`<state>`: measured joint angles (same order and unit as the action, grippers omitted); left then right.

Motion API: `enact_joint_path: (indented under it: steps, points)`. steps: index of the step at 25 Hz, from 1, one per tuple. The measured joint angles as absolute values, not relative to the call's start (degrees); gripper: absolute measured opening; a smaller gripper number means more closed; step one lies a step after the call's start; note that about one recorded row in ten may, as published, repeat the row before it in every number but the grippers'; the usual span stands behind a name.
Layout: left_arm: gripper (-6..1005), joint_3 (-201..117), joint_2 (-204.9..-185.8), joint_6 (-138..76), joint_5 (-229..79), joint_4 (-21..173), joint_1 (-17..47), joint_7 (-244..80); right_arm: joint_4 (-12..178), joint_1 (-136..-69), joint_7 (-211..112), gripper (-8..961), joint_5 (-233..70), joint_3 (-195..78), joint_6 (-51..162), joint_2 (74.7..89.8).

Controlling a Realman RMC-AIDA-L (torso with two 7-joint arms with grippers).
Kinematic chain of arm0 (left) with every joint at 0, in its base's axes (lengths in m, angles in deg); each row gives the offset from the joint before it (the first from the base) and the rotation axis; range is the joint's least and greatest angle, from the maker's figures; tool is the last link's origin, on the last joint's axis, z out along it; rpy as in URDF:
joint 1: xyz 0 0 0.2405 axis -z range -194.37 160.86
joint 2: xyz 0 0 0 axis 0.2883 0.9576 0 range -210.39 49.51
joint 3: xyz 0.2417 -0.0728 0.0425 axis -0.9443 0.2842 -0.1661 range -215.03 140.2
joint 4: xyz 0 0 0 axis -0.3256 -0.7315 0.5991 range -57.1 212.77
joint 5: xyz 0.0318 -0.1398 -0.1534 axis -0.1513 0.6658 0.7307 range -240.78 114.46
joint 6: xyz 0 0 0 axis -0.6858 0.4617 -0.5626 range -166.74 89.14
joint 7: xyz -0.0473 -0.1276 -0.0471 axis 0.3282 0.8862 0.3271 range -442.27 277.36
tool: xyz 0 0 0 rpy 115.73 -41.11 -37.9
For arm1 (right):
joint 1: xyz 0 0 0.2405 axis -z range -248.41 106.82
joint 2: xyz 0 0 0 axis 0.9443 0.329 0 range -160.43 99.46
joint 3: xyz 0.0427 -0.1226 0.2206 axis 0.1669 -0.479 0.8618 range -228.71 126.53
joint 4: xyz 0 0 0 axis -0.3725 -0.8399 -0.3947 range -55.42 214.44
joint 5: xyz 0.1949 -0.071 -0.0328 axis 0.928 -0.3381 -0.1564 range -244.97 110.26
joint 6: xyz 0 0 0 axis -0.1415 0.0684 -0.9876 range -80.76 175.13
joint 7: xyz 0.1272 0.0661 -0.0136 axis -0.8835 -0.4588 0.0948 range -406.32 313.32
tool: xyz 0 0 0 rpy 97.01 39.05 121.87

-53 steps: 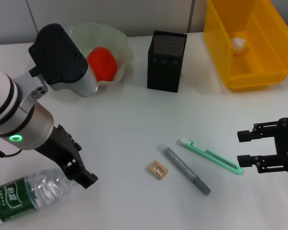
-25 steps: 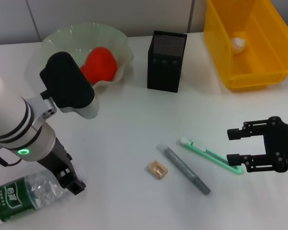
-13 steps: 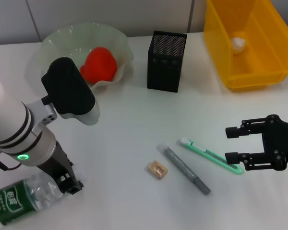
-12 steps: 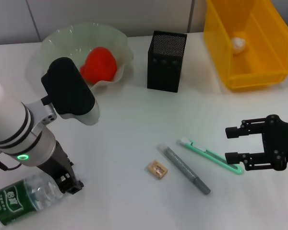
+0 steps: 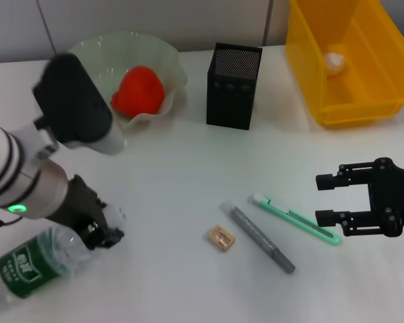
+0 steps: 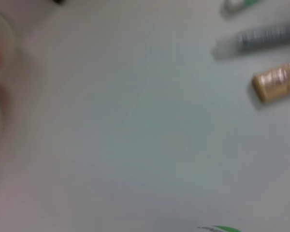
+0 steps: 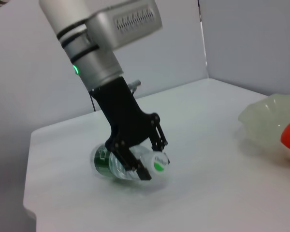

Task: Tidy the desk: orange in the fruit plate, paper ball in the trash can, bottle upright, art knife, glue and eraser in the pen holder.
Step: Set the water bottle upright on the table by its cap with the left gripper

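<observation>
- Bottle lying on its side at the near left of the desk, green label up, cap end lifted a little and pointing toward the middle of the desk.
- Left gripper down at the bottle's neck — fingers clenched on either side of it just behind the cap, as seen from the right wrist camera.
- Orange resting inside the pale green fruit plate at the far left.
- Paper ball lying in the yellow trash can at the far right.
- Black mesh pen holder upright between fruit plate and trash can, well apart from both.
- Eraser flat on the desk near the middle, just beside the glue, a grey stick lying at a slant.
- Art knife with green handle lying just to the right of the glue, roughly parallel to it, not touching.
- Right gripper hovering at the right — fingers released and spread, the tips near the art knife's right end, holding nothing.
- Left wrist camera: bare desk, the eraser, the glue tip and the edge of the bottle cap's green print.
</observation>
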<state>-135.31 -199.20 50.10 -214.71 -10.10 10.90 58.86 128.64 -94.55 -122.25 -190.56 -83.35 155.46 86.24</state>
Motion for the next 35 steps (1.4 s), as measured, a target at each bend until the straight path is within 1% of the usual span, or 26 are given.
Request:
enact_joint_path:
  steps: [3,6,8,10,12,15,16,19,22,27,35]
  points:
    - [450,-135.31,-199.2,50.1,-214.71,-10.1,10.9,58.86,128.62,-94.49,-122.23,632,-189.73,-83.34,155.48,86.28]
    - [450,-125.85,-198.9,51.77,-208.72,-23.18,4.76,56.11,128.57,-94.47,-122.21,632,-189.06,-83.34,155.5,86.6]
    - [451,-125.0,-198.9,51.87,-208.27,-24.18,4.16,55.77,128.55,-94.54,-122.2,633,-188.9,-83.35,155.51,86.81]
    - [452,-120.66,-198.91,51.78,-204.3,-27.66,0.97,53.54,128.55,-94.7,-122.22,633,-188.87,-83.37,155.53,86.96]
    - [455,-118.19,-198.93,51.26,-201.27,-28.45,-0.51,51.99,128.55,-94.88,-122.52,633,-188.83,-83.38,155.58,87.14]
    - [459,-117.35,-198.95,50.88,-199.86,-28.5,-1.08,51.27,128.65,-95.12,-122.65,633,-188.56,-83.37,155.63,87.56]
    - [460,-113.03,-199.02,47.79,-190.93,-28.14,-5.36,46.38,128.66,-95.25,-122.67,633,-188.36,-83.38,155.64,87.6]
    - [464,-112.08,-199.02,46.42,-188.3,-27.97,-6.83,44.67,128.62,-95.6,-122.74,633,-188.12,-83.42,155.65,87.68]
    - [468,-111.3,-199.01,42.78,-182.42,-25.83,-10.31,39.9,128.38,-95.84,-122.79,633,-187.99,-83.37,155.65,87.91]
    - [474,-111.29,-199.06,38.21,-179.28,-20.96,-11.15,36.82,127.39,-95.92,-122.78,633,-187.04,-83.37,155.65,88.01]
    - [485,-112.58,-199.14,29.51,-179.04,-15.09,-9.83,35.15,126.18,-95.88,-122.46,632,-185.74,-83.72,155.64,88.0]
